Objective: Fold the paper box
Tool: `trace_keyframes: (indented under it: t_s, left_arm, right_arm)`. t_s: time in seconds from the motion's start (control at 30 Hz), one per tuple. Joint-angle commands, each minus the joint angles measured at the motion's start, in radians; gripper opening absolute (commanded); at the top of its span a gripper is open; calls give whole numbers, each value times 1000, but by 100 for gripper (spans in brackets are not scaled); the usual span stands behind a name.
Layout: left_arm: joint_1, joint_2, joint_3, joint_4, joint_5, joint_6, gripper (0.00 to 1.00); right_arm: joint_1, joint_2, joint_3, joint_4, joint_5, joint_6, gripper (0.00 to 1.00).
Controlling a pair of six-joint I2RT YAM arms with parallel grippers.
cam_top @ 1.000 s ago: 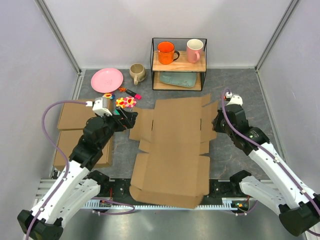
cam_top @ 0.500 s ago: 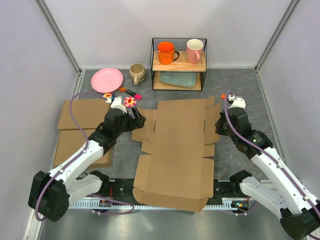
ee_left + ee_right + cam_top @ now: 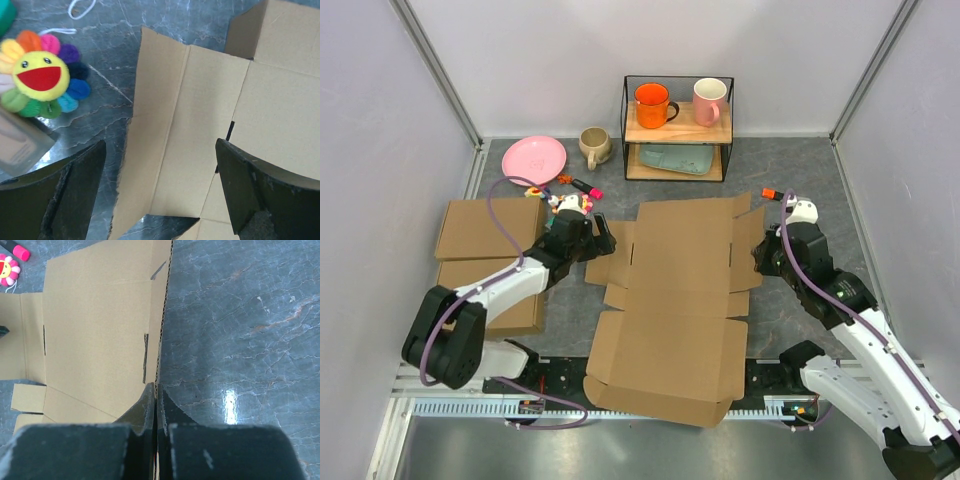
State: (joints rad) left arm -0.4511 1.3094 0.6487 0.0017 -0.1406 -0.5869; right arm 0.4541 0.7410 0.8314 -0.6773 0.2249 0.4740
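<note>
The left fingers [image 3: 75, 195] hang spread wide over the left flap of the paper box [image 3: 675, 280] on the counter [image 3: 800, 180]. The right fingers [image 3: 142, 410] pinch its right edge.

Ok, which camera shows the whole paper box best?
Top external: the entire paper box shows, every flap in frame. Left wrist shows only a side flap under the open left end effector. Right wrist shows one edge pinched in the shut right end effector.

Pink plate [image 3: 533, 158], beige mug [image 3: 593, 146], shelf [image 3: 678, 126], orange mug [image 3: 651, 104], pink mug [image 3: 708, 100], flower toy [image 3: 42, 75]
</note>
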Motion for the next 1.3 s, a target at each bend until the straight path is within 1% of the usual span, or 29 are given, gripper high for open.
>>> trace_keyframes:
  t_s: [0.0, 0.07, 0.17, 0.2, 0.23, 0.27, 0.3, 0.33, 0.37, 0.4, 0.43, 0.47, 0.5, 0.53, 0.57, 0.63, 0.73, 0.77, 0.8, 0.87, 0.9, 0.93, 0.97, 1.0, 1.07, 1.1, 1.2, 1.23, 1.27]
  left_arm:
    - [0, 62, 52, 107, 62, 1, 95]
    - [0, 88, 66, 113, 82, 13, 92]
    - [0, 100, 81, 104, 88, 12, 76]
    - [0, 96, 81, 107, 94, 12, 63]
    - [0, 94, 78, 113, 101, 15, 56]
    - [0, 84, 75, 116, 110, 25, 41]
    - [0, 79, 72, 122, 116, 32, 35]
    - [0, 73, 60, 144, 128, 39, 30]
    - [0, 68, 51, 159, 163, 61, 26]
    - [0, 54, 40, 181, 179, 68, 18]
    - [0, 50, 20, 211, 190, 71, 14]
    - [0, 42, 13, 225, 206, 75, 8]
    - [0, 30, 5, 240, 219, 76, 6]
    - [-1, 22, -13, 259, 232, 78, 4]
    - [-1, 16, -21, 300, 257, 79, 2]
    - [-11, -8, -43, 337, 263, 97, 2]
    - [-53, -48, -96, 424, 196, 153, 2]
    - [-70, -58, -118, 498, 144, 183, 2]
    - [-105, -67, -144, 552, 100, 197, 2]
    - [-144, -90, -249, 697, 15, 258, 2]
    - [-182, -93, -288, 856, -14, 284, 2]
    - [-204, -93, -360, 954, -39, 315, 2]
    - [-225, -78, -391, 1034, -80, 385, 2]
    - [-268, -64, -415, 1166, -97, 424, 2]
    - [-311, -36, -472, 1253, -134, 534, 2]
    - [-349, -30, -487, 1323, -154, 559, 2]
    - [-409, 11, -567, 1425, -221, 637, 2]
    - [-426, 30, -580, 1496, -270, 688, 2]
    - [-458, 46, -589, 1529, -301, 709, 2]
  right_arm:
    - [3, -17, 6, -11, -45, -25, 0]
    - [3, -22, 5, -13, -47, -23, 0]
    - [3, -38, 6, -13, -55, -29, 0]
    - [3, -43, 6, -13, -56, -31, 0]
    - [3, -48, 11, -11, -58, -34, 0]
    - [1, -61, 12, -11, -58, -34, 0]
    - [3, -64, 17, -13, -53, -34, 5]
    - [4, -71, 35, -22, -47, -32, 29]
    - [3, -75, 49, -33, -39, -26, 40]
    - [3, -83, 66, -42, -36, -25, 51]
    - [4, -87, 98, -56, -32, -14, 66]
    - [3, -95, 118, -62, -24, -11, 71]
    - [3, -97, 138, -70, -15, -11, 76]
    - [4, -95, 185, -83, 16, -9, 83]
    - [3, -92, 211, -91, 30, -9, 85]
    - [3, -92, 273, -87, 62, -18, 88]
    - [3, -65, 305, -33, 38, -67, 89]
    - [3, -34, 302, -18, 34, -83, 89]
    - [3, -23, 275, 34, 27, -86, 89]
    - [4, -8, 235, 105, -25, -86, 88]
    - [3, -5, 201, 169, -38, -57, 87]
    - [3, -2, 189, 194, -44, -40, 88]
    - [3, 12, 178, 217, -74, -29, 88]
    - [3, 21, 172, 251, -105, -28, 88]
    - [3, 70, 182, 262, -133, -34, 88]
    - [3, 89, 204, 254, -156, -64, 88]
    - [3, 173, 250, 220, -189, -150, 89]
    - [3, 213, 259, 211, -205, -170, 89]
    - [3, 227, 267, 205, -209, -181, 89]
